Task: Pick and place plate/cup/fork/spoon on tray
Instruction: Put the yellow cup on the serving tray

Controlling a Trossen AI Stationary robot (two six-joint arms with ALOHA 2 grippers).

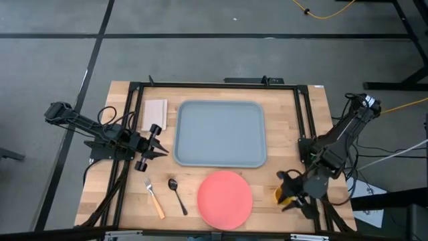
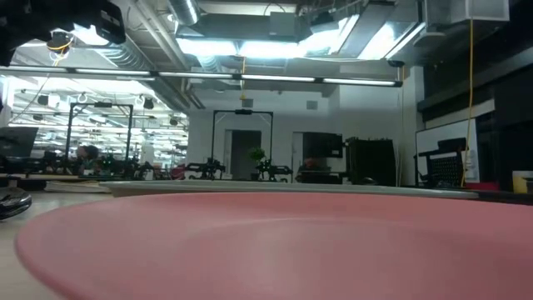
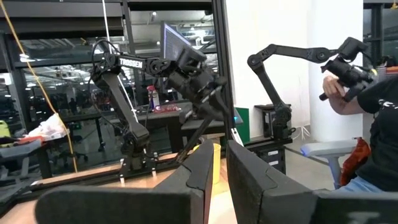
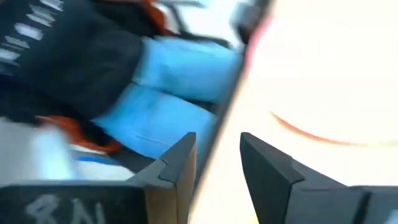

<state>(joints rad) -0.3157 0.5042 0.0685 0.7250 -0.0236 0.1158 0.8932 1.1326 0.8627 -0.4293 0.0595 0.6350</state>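
The grey-blue tray lies at the table's middle with nothing on it. The coral plate lies flat in front of it and fills the low view. The orange-handled fork and the dark spoon lie left of the plate. The yellow-orange cup stands right of the plate, partly hidden under my right gripper. That gripper's fingers are apart well above the cup. My left gripper waits left of the tray with its fingers nearly together. My right gripper comes at the cup slanting down from the table's right. In its wrist view a pale, blurred surface with an orange edge runs into the gap between the fingers. The fingers do not touch the cup.
A small pale pad lies left of the tray's far corner. A black frame borders the work area. A person in blue trousers sits beyond the table's near right side.
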